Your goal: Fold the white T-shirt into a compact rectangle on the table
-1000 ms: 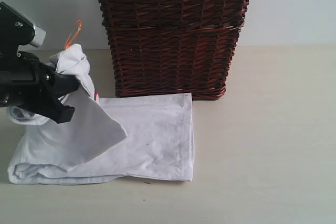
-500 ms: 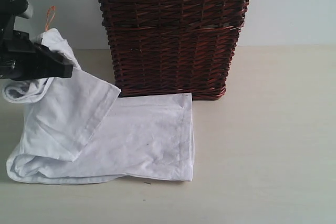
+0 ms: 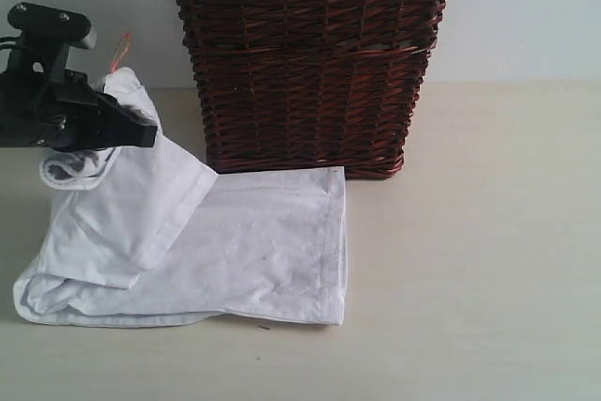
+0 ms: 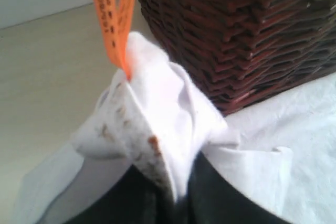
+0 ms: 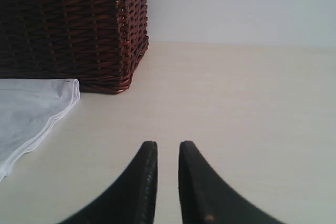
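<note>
Soft matt white cotton T-shirt (image 3: 235, 251) creased in left gripper (image 4: 176, 192), rough glossy dark wicker basket (image 3: 310, 63) beside it, smooth matt beige table (image 3: 479, 260)

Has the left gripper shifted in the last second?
Yes. The left gripper, shut on the white T-shirt, has moved down and ended slightly nearer the wicker basket.

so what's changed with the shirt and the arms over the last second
The left gripper, shut on the white T-shirt at its collar, swung out to the left and has come partway back, ending lower than a second ago. The lifted sleeve flap now drapes nearer the wicker basket. The flat folded part on the table and the basket have not moved.
</note>
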You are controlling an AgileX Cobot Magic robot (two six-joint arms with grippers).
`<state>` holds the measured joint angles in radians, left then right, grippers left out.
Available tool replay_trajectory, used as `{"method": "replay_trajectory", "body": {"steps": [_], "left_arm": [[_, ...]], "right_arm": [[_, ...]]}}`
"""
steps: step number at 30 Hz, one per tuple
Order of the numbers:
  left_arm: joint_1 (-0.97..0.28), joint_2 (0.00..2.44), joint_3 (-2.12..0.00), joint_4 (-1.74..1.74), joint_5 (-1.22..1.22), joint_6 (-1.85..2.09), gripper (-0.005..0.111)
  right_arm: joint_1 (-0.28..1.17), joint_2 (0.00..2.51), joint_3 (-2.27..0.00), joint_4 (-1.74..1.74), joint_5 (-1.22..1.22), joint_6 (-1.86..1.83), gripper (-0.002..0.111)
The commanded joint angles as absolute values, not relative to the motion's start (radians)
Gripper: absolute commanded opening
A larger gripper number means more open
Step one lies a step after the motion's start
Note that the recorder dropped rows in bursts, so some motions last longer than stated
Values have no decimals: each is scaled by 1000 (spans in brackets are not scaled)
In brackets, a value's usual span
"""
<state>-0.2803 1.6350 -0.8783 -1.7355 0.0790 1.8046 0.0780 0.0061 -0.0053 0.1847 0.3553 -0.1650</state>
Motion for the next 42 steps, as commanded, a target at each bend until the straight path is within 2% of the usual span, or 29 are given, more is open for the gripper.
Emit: {"method": "replay_trajectory", "body": {"steps": [1,5,7,29,42], "left_arm": [[-280,1652,-885,-1744,107,1778,0],[-289,1652,-885,-1744,249,1772,0],[-317,1652,-885,-1744,247,1770,0],[-772,1678,-885,-1744,213,1677,0],[-808,1794,-885,-1744,204,1749,0]], "right_arm": [[75,0,0,184,344,-171,16],[75,0,0,184,344,-171,16],[75,0,0,184,344,-171,16],[75,0,0,184,344,-171,16],[75,0,0,184,344,-171,16]]}}
